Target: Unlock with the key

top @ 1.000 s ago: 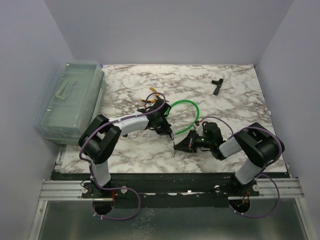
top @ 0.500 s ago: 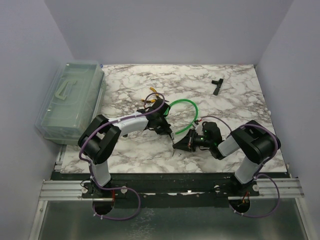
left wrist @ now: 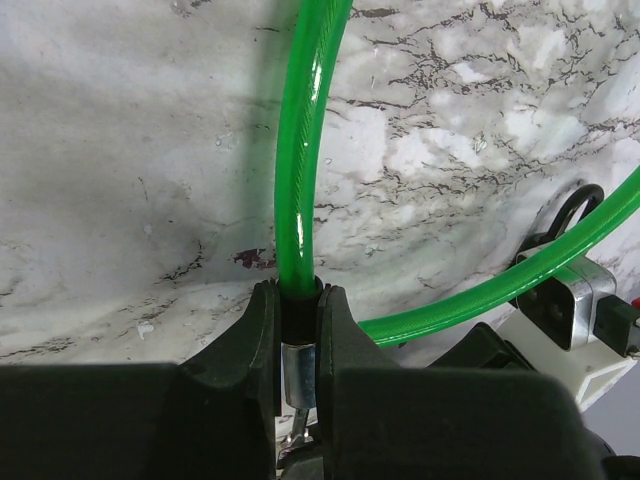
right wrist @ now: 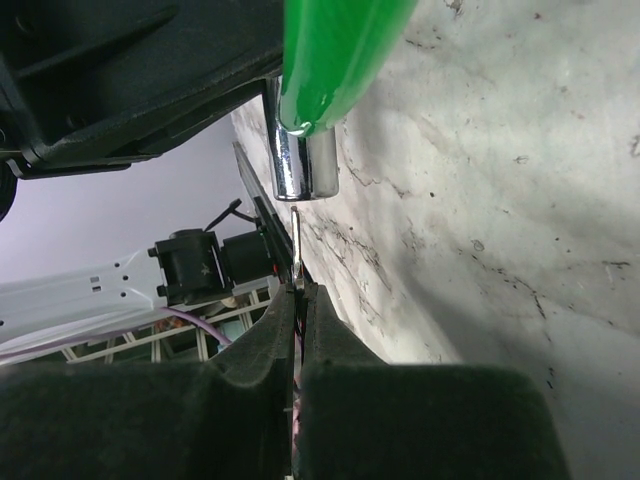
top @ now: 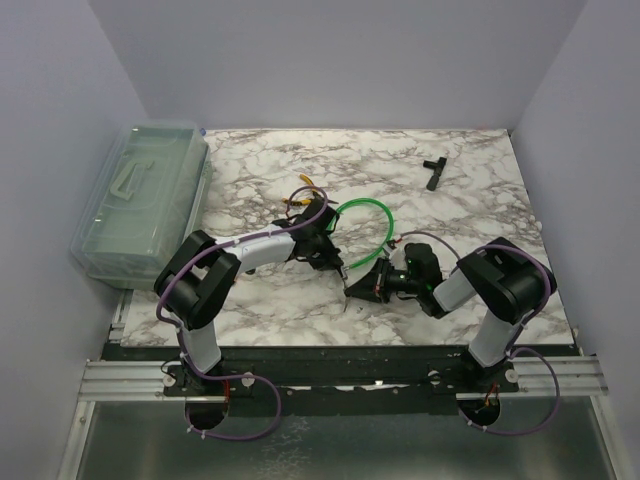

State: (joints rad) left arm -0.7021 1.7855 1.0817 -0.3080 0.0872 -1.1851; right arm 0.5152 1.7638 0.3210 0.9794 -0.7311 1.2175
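One thin silvery key (right wrist: 294,238) stands upright at the centre of the right wrist view, its lower part pinched in the fully closed right gripper (right wrist: 297,292). We see its tip just under the chrome barrel (right wrist: 298,165), too close to say whether they touch. That barrel caps the green cable (right wrist: 340,45) coming down from the top of the frame. In the left wrist view, the left gripper (left wrist: 298,305) is clamped tight on the cable's dark collar at lower centre, with the green loop arcing up and away right. From above, both grippers meet mid-frame on the marble table (top: 470,220). We spot yellow-handled pliers (top: 303,188) just above them, a black T-shaped tool (top: 433,172) upper right, and a clear plastic box (top: 140,200) at left.
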